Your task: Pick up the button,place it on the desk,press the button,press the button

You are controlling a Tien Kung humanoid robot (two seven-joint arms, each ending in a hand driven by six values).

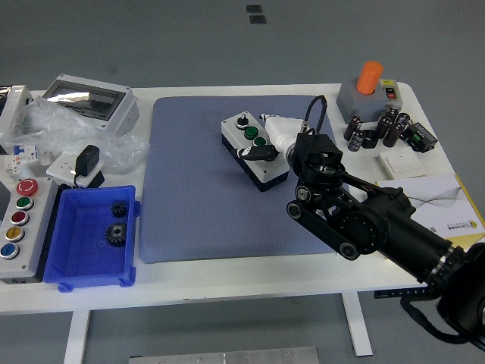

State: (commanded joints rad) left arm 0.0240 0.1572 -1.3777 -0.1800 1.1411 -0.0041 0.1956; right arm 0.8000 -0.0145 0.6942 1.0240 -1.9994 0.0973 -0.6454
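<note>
A small grey button box (252,152) with a black base lies slanted on the blue mat (197,205), right of the mat's middle. On its top sit a black knob (242,120) and two green buttons (249,133). My right hand (271,144) reaches in from the lower right and rests against the box's right side. A black part of the hand lies over the box top just below the green buttons. The wrist hides only the rear part of the hand. My left arm is out of view.
A blue bin (76,262) holding two black gears stands at the left, beside a panel of coloured buttons (17,220). A clear-lidded enclosure (91,98), a plastic bag and a black adapter (87,163) are at the back left. An orange-topped grey box (367,95), capacitors (379,129) and a booklet (439,201) are on the right.
</note>
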